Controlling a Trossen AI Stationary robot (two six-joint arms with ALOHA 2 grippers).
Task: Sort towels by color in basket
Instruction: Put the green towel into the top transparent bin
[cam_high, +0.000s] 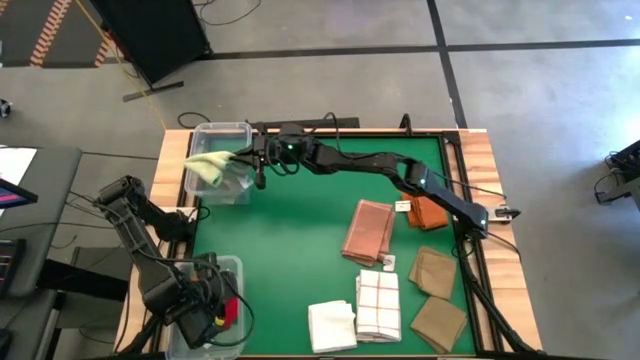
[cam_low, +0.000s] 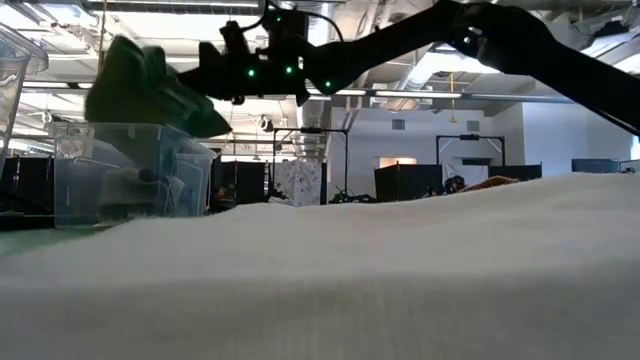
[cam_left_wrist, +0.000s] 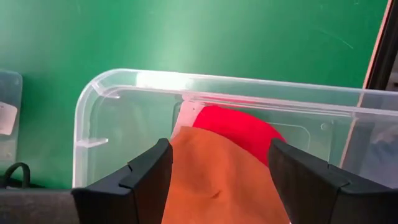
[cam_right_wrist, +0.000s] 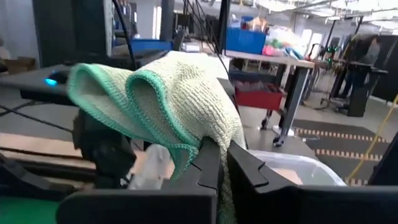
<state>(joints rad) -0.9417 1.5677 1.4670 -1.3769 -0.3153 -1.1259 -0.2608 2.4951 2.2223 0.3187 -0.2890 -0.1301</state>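
My right gripper (cam_high: 245, 160) reaches across the far side of the table and is shut on a pale green towel (cam_high: 210, 168). It holds the towel over a clear bin (cam_high: 222, 128) at the far left. In the low view the towel (cam_low: 150, 85) hangs just above the bin (cam_low: 130, 170). My left gripper (cam_left_wrist: 217, 162) stands open over a second clear bin (cam_left_wrist: 93, 93) at the near left. An orange towel (cam_left_wrist: 217, 186) shows between its fingers, partly covering a red towel (cam_left_wrist: 242, 127). Whether the fingers touch the orange towel I cannot tell. My right gripper pinches a bunched part of the green towel (cam_right_wrist: 205, 140) between its two fingers. The fingers point level, coming from the table's right. The towel is lifted clear; its folds with a darker green hem (cam_right_wrist: 149, 93) bulge beyond the fingertips and droop toward the bin.
On the green mat to the right lie a salmon towel (cam_high: 368, 232), a rust-orange one (cam_high: 427, 212), two tan ones (cam_high: 433, 270) (cam_high: 438, 322), a white one (cam_high: 332, 325) and a white-checked one (cam_high: 378, 305). The middle of the mat (cam_high: 290, 240) is bare.
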